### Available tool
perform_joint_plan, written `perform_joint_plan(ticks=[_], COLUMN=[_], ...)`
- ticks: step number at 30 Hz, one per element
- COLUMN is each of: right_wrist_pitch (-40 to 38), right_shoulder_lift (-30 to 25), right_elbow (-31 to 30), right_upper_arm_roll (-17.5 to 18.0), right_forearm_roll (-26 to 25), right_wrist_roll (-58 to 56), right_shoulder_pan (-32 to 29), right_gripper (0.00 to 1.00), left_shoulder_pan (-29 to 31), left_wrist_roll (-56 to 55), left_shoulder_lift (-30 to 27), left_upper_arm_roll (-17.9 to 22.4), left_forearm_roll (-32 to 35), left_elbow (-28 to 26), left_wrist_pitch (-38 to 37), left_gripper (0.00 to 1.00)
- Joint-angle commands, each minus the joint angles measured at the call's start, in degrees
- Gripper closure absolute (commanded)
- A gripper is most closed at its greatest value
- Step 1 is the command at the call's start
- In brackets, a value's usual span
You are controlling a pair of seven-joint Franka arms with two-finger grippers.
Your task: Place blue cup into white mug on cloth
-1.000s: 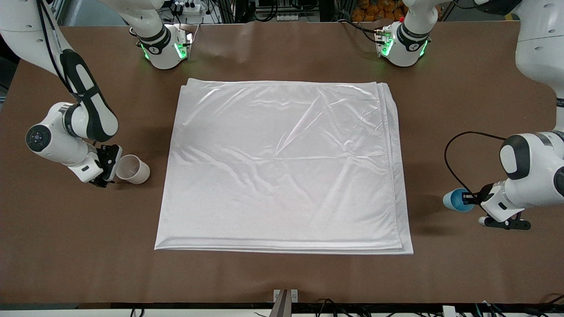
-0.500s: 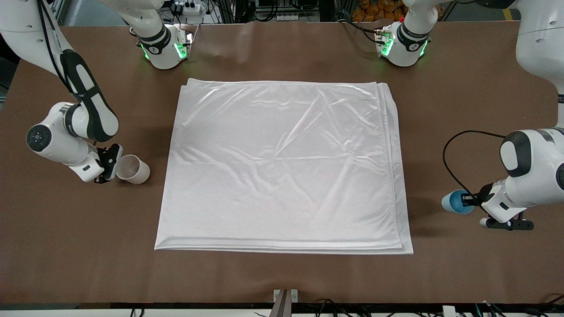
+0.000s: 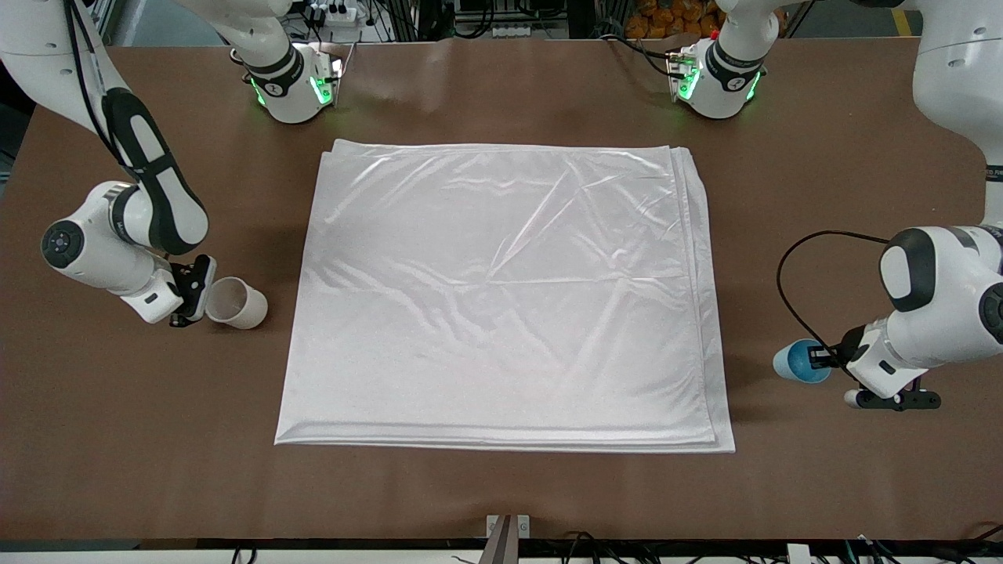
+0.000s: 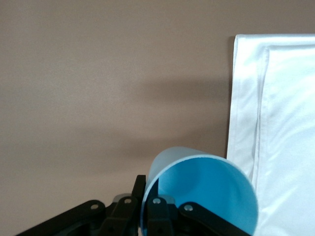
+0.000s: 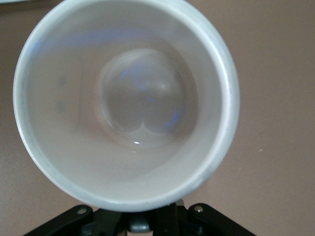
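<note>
The right wrist view looks straight into the white mug (image 5: 127,101), whose round opening fills most of the picture. Its rim is pale and glossy, and its inside is a beige-brown that darkens toward the rounded bottom, where faint bluish glints and a small bright highlight show. The right gripper (image 5: 140,221) appears as dark linkage at the edge of the mug, closed on its handle. Around the mug lies the plain brown table (image 5: 275,162). The mug's handle is mostly hidden here.
</note>
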Motion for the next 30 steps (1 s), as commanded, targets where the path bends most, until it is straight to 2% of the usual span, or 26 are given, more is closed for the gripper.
perform_joint_plan(ticks=[1, 8, 20, 30], right_wrist_pitch=[-1.7, -2.8, -5.6, -5.5], right_shoulder_lift=[-2.3, -2.9, -3.0, -2.9], right_elbow=[-0.2, 2.0, 5.2, 6.5], right_upper_arm_roll=[1.7, 5.8, 12.5, 13.2], right_forearm_roll=[2.2, 2.8, 2.7, 2.5], right_wrist_roll=[-2.4, -1.1, 9.2, 20.6], right_shoulder_pan=[-1.2, -1.0, 0.9, 11.8], right_gripper=[1.0, 1.0, 1.0, 1.0], left_shoulder_pan=[0.2, 0.2, -0.9, -0.9], left_wrist_roll=[-2.1, -4.8, -9.8, -10.6], left_shoulder_lift=[-1.8, -2.3, -2.6, -2.8], left_upper_arm_roll=[-0.9, -2.3, -3.9, -4.0], left_forearm_roll=[0.4, 0.5, 0.4, 0.4], left_elbow=[-0.9, -0.9, -0.9, -0.9], left_wrist_pitch=[-1.2, -2.0, -2.3, -2.3], left_gripper=[1.0, 1.0, 1.0, 1.0])
